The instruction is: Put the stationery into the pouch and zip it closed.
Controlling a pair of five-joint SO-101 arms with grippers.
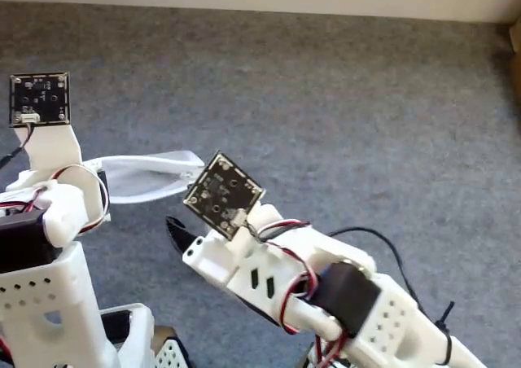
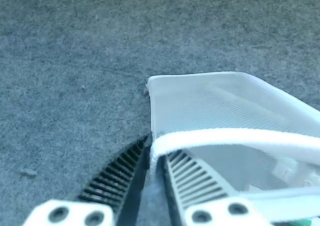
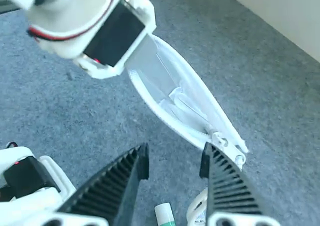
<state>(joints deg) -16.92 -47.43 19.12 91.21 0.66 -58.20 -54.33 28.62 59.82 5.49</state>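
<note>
The left pincer (image 2: 155, 148) is clamped on the rim of the white mesh pouch (image 2: 215, 106) — mouth open, towards the grey table's (image 1: 342, 83) left edge. The right pincer (image 3: 175, 155) hangs just beside it, jaws apart — a green-banded white stick (image 3: 163, 213) shows between them.
</note>
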